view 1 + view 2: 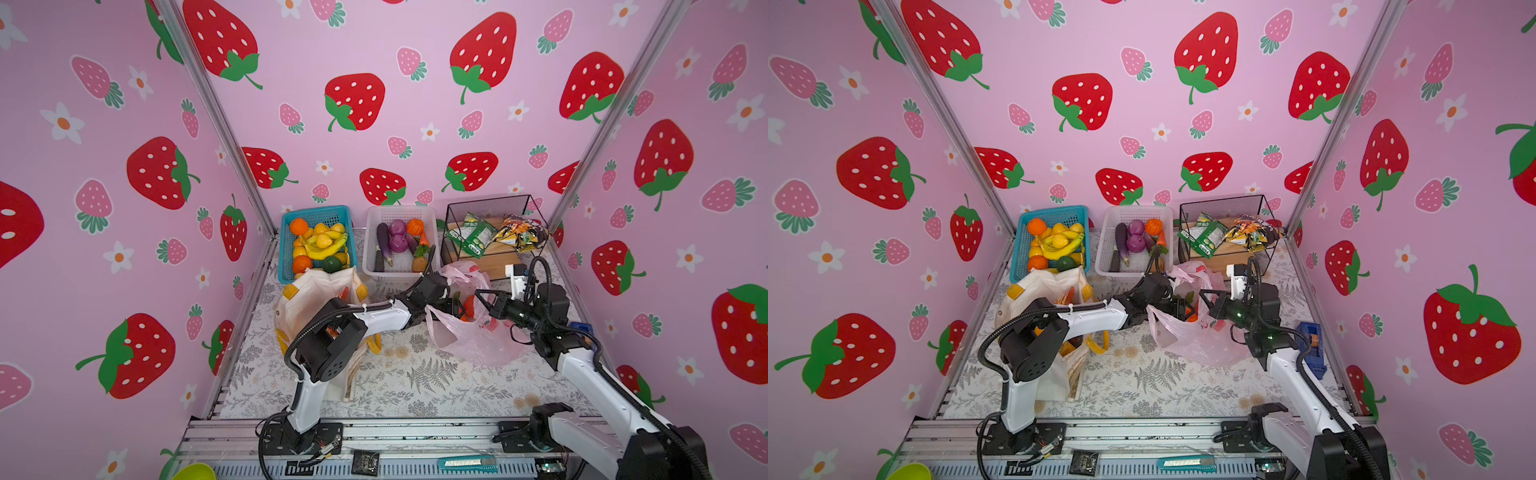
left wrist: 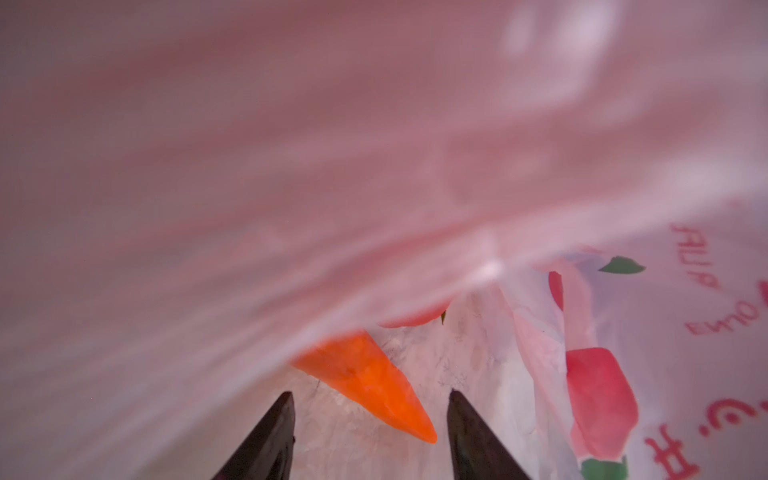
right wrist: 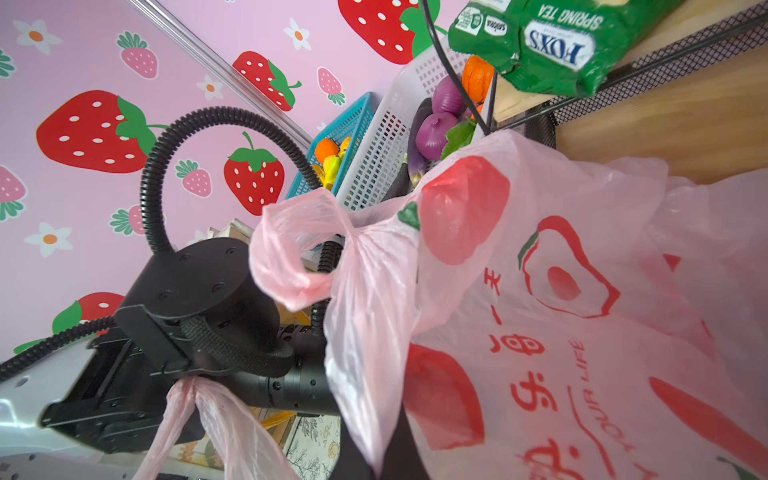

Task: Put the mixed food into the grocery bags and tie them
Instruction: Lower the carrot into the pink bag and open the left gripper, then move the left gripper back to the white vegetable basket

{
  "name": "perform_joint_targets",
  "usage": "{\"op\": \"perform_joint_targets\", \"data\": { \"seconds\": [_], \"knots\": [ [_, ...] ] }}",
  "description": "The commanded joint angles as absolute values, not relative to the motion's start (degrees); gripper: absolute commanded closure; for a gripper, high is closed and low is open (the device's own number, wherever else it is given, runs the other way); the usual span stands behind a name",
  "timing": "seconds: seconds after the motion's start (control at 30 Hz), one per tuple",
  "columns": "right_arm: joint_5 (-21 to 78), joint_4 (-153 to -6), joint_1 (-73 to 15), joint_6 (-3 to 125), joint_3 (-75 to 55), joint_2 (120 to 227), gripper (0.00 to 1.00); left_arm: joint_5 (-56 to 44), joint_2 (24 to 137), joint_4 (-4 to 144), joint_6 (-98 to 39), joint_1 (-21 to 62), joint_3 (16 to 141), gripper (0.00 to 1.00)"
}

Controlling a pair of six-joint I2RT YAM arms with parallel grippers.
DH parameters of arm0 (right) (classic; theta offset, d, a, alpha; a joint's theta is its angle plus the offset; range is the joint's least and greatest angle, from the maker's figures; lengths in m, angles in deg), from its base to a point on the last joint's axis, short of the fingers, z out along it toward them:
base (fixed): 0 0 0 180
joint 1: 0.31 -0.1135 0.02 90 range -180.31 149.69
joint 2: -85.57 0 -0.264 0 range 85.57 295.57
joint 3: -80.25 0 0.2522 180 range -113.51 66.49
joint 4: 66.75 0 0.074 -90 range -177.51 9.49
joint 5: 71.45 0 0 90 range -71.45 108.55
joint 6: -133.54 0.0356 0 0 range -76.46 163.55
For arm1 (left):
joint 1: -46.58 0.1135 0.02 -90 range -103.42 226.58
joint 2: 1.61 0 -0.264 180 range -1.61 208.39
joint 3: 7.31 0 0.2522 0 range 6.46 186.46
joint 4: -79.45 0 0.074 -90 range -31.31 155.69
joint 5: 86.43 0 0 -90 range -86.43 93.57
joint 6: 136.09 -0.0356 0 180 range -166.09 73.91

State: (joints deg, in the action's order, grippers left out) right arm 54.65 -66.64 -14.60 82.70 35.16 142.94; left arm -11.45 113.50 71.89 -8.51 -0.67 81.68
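step: we judge this is loading of the pink bag. The carrot is already inside, and tying is not yet started.
left gripper: inside the bag mouth with its jaws apart. The carrot lies between the fingers and, as far as we can see, neither one touches it.
right gripper: closed, pinching the bag film at the mouth and holding it up. In the right wrist view the film bunches at its fingers.
next move: we'd back the left gripper straight out the way it points, slowly. In the right wrist view a handle loop lies against the left arm, so the film could drag along. After that we'd fetch the next item.
carrot: orange, smooth and tapered, lying loose on the bag floor.
pink bag: thin, translucent and crumpled, with red fruit prints and lettering. It sits on the worktop between the two grippers, just in front of the white basket and the wire basket.
red shape: half under the film – we cannot tell whether it is a toy or a print.
canvas tote: cream with yellow straps, in front of the blue basket and partly under the left arm. Its contents are unclear.
left to pack: vegetables in the white basket and snack packets in the wire basket – plenty.
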Motion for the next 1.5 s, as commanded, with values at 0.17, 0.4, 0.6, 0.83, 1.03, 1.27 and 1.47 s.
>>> {"op": "perform_joint_targets", "data": {
  "seconds": [0.17,0.4,0.6,0.83,1.03,1.27,1.47],
  "knots": [
    [52.3,-66.9,-9.9,81.6,35.8,143.5,1.00,-12.8,100.8,67.3,-20.0,0.3,76.9,0.35],
    [51.8,-66.3,-7.0,81.7,36.1,142.9,1.00,-19.9,90.5,60.4,-33.0,3.3,73.5,0.36],
    [51.8,-65.2,-7.0,82.4,36.3,142.9,1.00,-13.9,84.8,57.2,-37.3,5.3,73.4,0.36],
    [53.2,-62.1,-7.0,84.0,37.7,143.1,1.00,3.6,95.0,50.9,-27.8,11.8,84.5,0.36],
    [54.0,-62.0,-7.0,83.8,37.7,142.8,1.00,-0.4,109.7,44.3,-29.0,15.1,100.2,0.25],
    [54.6,-61.9,-7.1,83.6,37.9,142.7,1.00,-2.2,123.3,36.2,-30.6,16.6,116.4,0.18],
    [55.2,-61.0,-7.1,84.1,38.4,143.2,1.00,-3.9,133.3,28.4,-31.9,16.7,130.5,0.18]
  ]
}}
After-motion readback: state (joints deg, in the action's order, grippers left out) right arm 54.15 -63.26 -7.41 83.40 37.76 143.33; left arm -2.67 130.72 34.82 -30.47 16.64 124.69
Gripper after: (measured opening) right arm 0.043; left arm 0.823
